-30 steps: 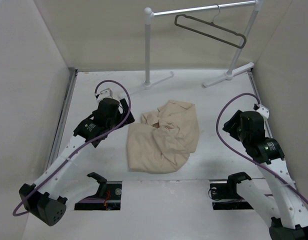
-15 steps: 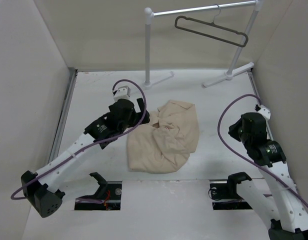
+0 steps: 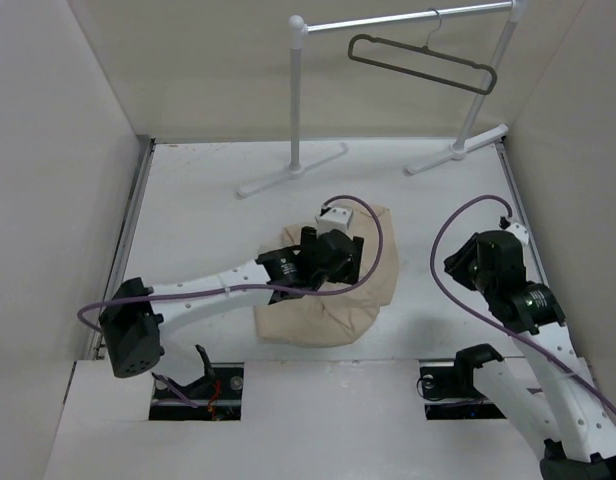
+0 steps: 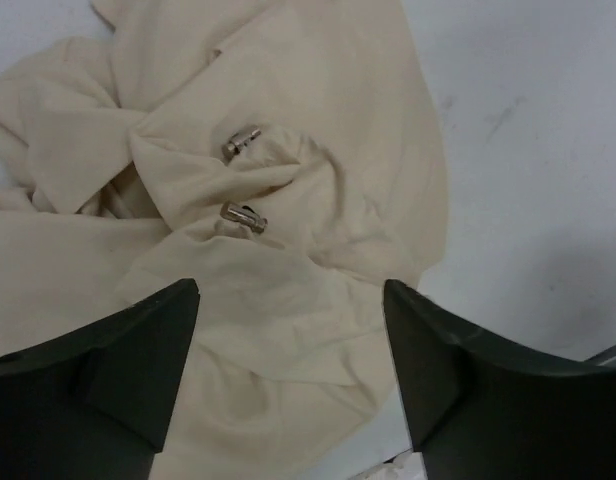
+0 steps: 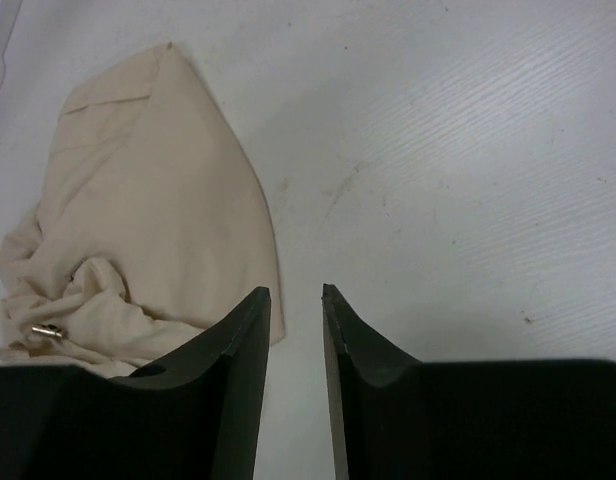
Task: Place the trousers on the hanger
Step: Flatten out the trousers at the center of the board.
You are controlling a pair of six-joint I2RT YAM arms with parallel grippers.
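Observation:
The beige trousers (image 3: 308, 320) lie crumpled in the middle of the table. My left gripper (image 3: 338, 262) hangs over their upper part. In the left wrist view its jaws (image 4: 291, 300) stand wide open and empty above the cloth (image 4: 288, 80), with two small metal fasteners (image 4: 243, 213) just ahead. The dark hanger (image 3: 423, 62) hangs by its hook on the white rail (image 3: 298, 90) at the back. My right gripper (image 3: 466, 262) is to the right of the trousers. Its jaws (image 5: 296, 290) are a narrow gap apart and empty over bare table, the trousers' edge (image 5: 158, 190) to their left.
The rail's white feet (image 3: 288, 170) rest on the table behind the trousers. Pale walls close in the left, right and back. Two dark openings (image 3: 198, 385) sit at the near edge by the arm bases.
My left arm has swung right, from beside the trousers' left edge to over their upper part. The right arm has barely shifted. The trousers and hanger have not moved.

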